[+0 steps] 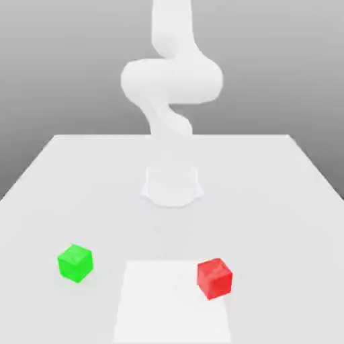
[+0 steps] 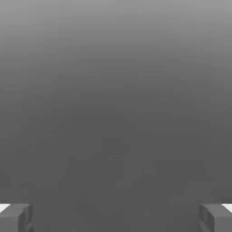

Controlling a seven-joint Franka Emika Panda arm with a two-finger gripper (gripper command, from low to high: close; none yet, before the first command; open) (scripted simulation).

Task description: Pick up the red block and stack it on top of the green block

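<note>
With nothing yet grasped, the tool (image 2: 116,217) is hanging wide apart and empty while the red block (image 1: 215,278) is sitting on the tabletop (image 1: 282,201), well apart from the green block (image 1: 74,262); next, likely a descent over red.

You are looking at a pale, flat surface (image 1: 282,195) stretching away toward a grey backdrop in the exterior view. The green block (image 1: 74,263) is sitting directly on it toward the exterior view's left, and the red block (image 1: 215,278) is resting on it toward the exterior view's right, the two well apart. A brighter white rectangular patch (image 1: 161,302) is lying between them, with the red block overlapping its edge. The arm's round base (image 1: 172,185) is standing farther back.
</note>
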